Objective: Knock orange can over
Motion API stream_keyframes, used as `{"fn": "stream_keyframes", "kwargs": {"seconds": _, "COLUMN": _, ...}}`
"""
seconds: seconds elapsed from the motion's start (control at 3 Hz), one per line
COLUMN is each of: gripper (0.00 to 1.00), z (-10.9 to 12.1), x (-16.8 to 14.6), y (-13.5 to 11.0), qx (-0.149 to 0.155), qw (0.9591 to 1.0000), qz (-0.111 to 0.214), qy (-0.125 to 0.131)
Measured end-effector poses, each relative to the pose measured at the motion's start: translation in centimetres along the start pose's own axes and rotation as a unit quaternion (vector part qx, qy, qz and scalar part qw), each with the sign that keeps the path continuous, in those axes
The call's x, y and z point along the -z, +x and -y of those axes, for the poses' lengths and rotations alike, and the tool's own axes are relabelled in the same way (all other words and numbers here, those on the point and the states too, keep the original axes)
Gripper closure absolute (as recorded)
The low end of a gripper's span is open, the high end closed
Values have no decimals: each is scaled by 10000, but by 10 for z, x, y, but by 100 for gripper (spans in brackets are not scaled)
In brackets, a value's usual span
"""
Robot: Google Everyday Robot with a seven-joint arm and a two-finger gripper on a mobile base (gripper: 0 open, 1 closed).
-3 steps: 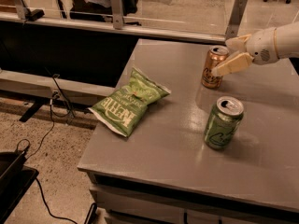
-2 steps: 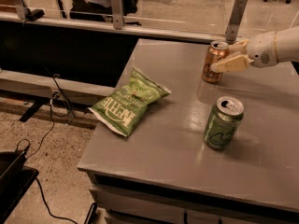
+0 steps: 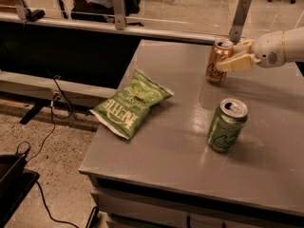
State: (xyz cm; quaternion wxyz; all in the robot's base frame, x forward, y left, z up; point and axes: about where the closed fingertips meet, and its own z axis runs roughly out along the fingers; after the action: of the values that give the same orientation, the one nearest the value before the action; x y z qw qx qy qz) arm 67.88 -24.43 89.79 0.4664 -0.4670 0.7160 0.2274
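Touching the orange can (image 3: 216,66) near its top, the hand (image 3: 230,56) was a little open, holding nothing. The can stood up, not yet knocked over.

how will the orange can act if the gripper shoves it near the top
The orange can stands tall and slim, so it would probably tip easily, with the gripper at its upper half. Being round on the smooth table, it may then roll.

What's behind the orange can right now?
The table runs back to a rail with a metal post. The end effector is against the orange can on the view's right, hiding the table there.
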Motion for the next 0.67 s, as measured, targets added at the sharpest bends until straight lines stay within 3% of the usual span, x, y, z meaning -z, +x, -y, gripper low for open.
{"fn": "stream_keyframes", "kwargs": {"seconds": 0.33, "gripper": 76, "z": -10, "x": 11, "y": -15, "qx": 286, "qw": 9992, "qz": -255, "qy": -110}}
{"fn": "stream_keyframes", "kwargs": {"seconds": 0.67, "gripper": 65, "z": -29, "x": 21, "y": -20, "qx": 584, "qw": 9934, "qz": -957, "qy": -248}}
